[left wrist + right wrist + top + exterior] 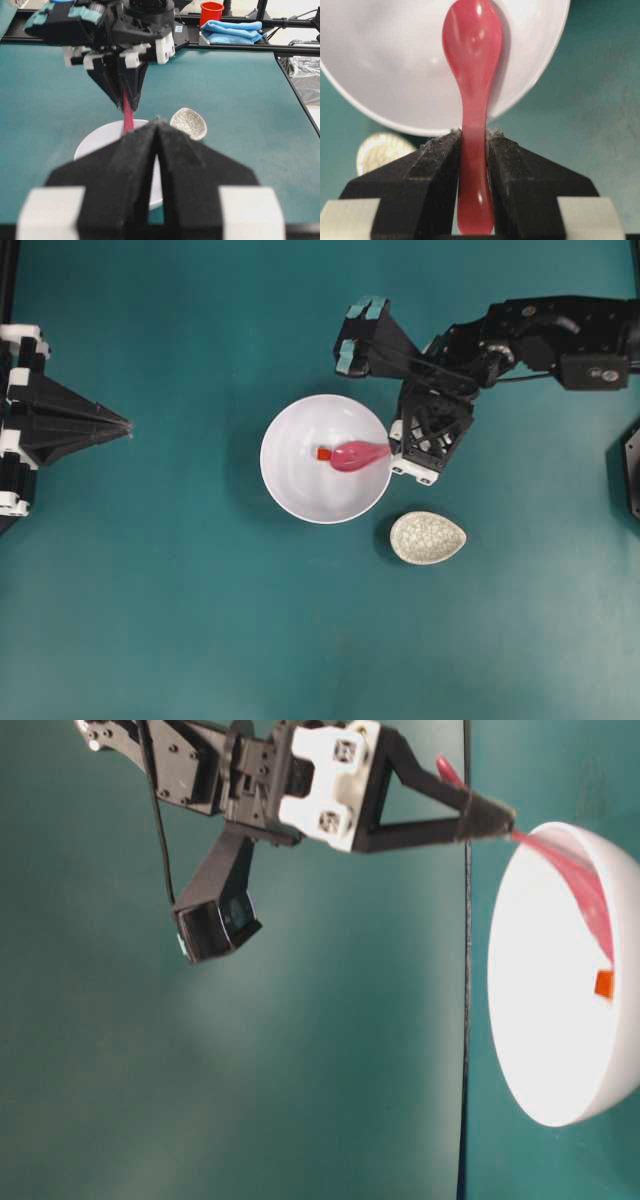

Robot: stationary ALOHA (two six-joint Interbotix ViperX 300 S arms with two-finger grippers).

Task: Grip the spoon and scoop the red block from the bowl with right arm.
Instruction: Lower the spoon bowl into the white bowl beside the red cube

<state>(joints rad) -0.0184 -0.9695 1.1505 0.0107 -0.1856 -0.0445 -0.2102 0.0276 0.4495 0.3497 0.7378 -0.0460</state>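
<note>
Your right gripper (473, 145) is clamped on the spoon (471, 60) handle, fingers (440, 160) pinching it from both sides w/ the handle end poking back between them. Ahead of the fingertips the scoop reaches over the bowl (300, 490) rim into the bowl. In the overhead view the red block (324, 453) sits just off the scoop's tip; can't tell if they touch. In the right wrist view the block is out of view. The speckled dish (428, 537) lies beside the bowl, near your gripper, half hidden behind a finger in the wrist view. Left gripper (157, 125) is pressed closed, holding nothing, well apart from the bowl.
</note>
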